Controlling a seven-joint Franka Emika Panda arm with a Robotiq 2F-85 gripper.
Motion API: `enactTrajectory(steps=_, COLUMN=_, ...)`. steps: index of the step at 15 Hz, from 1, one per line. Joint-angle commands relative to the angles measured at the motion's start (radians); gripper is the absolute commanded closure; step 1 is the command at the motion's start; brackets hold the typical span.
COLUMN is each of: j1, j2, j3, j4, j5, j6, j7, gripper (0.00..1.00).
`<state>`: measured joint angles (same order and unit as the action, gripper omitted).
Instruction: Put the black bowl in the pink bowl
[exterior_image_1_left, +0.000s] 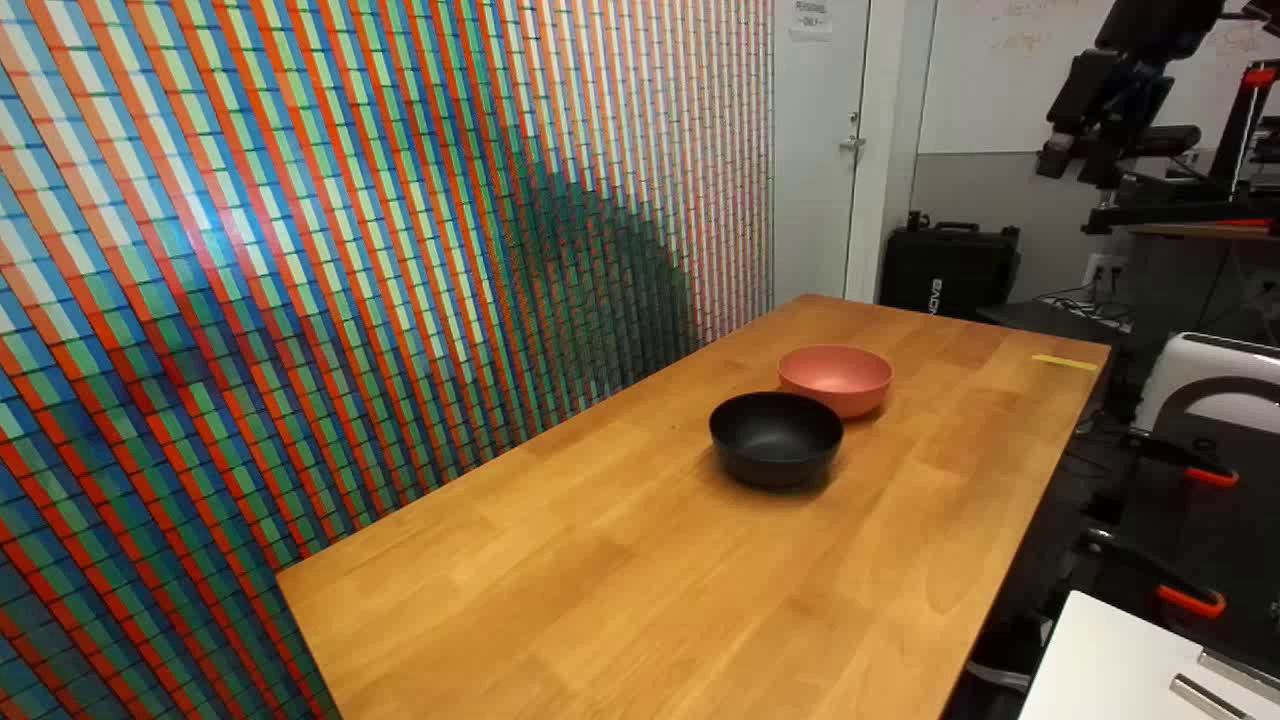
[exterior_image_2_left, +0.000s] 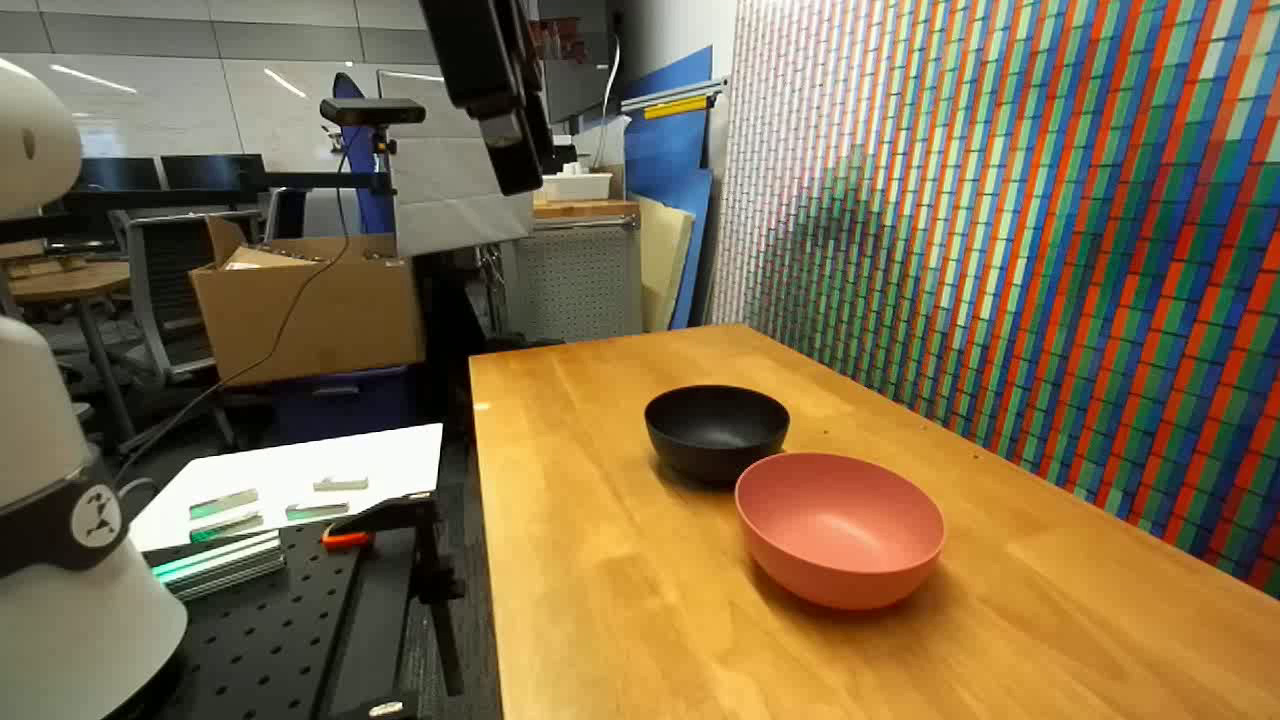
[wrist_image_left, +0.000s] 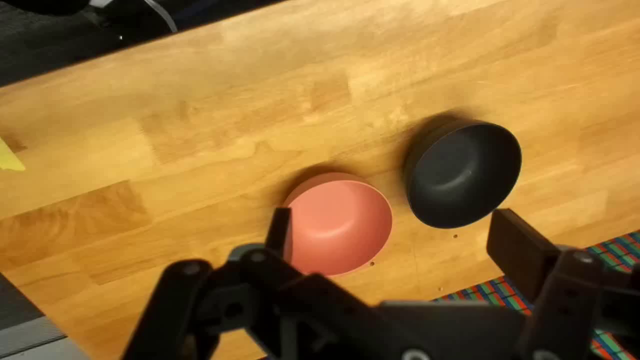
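Observation:
The black bowl (exterior_image_1_left: 775, 445) stands upright on the wooden table in both exterior views (exterior_image_2_left: 715, 435). It also shows in the wrist view (wrist_image_left: 462, 175), right of the pink bowl. The pink bowl (exterior_image_1_left: 838, 380) stands upright close beside it, also in an exterior view (exterior_image_2_left: 840, 530) and in the wrist view (wrist_image_left: 340, 225). A narrow gap separates the two bowls in the wrist view. Both look empty inside. My gripper (wrist_image_left: 393, 212) is open with nothing between its fingers. It hangs well above the table, partly seen at the top of both exterior views (exterior_image_1_left: 1075, 165) (exterior_image_2_left: 518, 150).
The wooden table (exterior_image_1_left: 560, 570) runs along a wall of coloured tiles (exterior_image_1_left: 350, 250). A yellow tape strip (exterior_image_1_left: 1064, 362) lies near a table corner. A white board (exterior_image_2_left: 300, 480) with metal pieces lies beside the robot base (exterior_image_2_left: 80, 620). A cardboard box (exterior_image_2_left: 310, 310) stands behind.

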<state>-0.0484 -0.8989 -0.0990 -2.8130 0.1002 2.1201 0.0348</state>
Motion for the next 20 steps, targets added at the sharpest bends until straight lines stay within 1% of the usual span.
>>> enactTrajectory(steps=1, j1=-0.008, j2=0.003, j3=0.008, j4=-0.003, j5=0.007, j6=-0.009, j7=-0.006, gripper=0.0)
enactTrajectory(steps=6, j1=-0.009, j2=0.012, j3=0.008, j4=-0.01, j5=0.008, j6=-0.012, j7=-0.006, gripper=0.0)
enactTrajectory(steps=7, j1=-0.005, j2=0.025, j3=0.008, j4=0.007, j5=0.015, j6=-0.004, j7=-0.002, gripper=0.0)
enactTrajectory(steps=9, j1=0.009, j2=0.08, j3=0.035, j4=0.065, j5=0.013, j6=0.021, j7=0.013, gripper=0.0)
enactTrajectory(steps=11, j1=0.033, j2=0.182, j3=0.093, j4=0.14, j5=0.011, j6=0.059, j7=0.044, gripper=0.0)
enactTrajectory(steps=13, j1=0.045, j2=0.275, j3=0.163, j4=0.189, j5=-0.005, j6=0.119, j7=0.089, gripper=0.0)
enactTrajectory(steps=16, j1=0.044, j2=0.446, j3=0.271, j4=0.275, j5=-0.047, j6=0.191, j7=0.184, gripper=0.0)
enactTrajectory(steps=19, j1=0.025, j2=0.623, j3=0.365, j4=0.371, j5=-0.151, j6=0.239, j7=0.309, gripper=0.0)
enactTrajectory(steps=20, j1=0.022, j2=0.684, j3=0.383, j4=0.41, j5=-0.197, j6=0.243, j7=0.352, gripper=0.0)
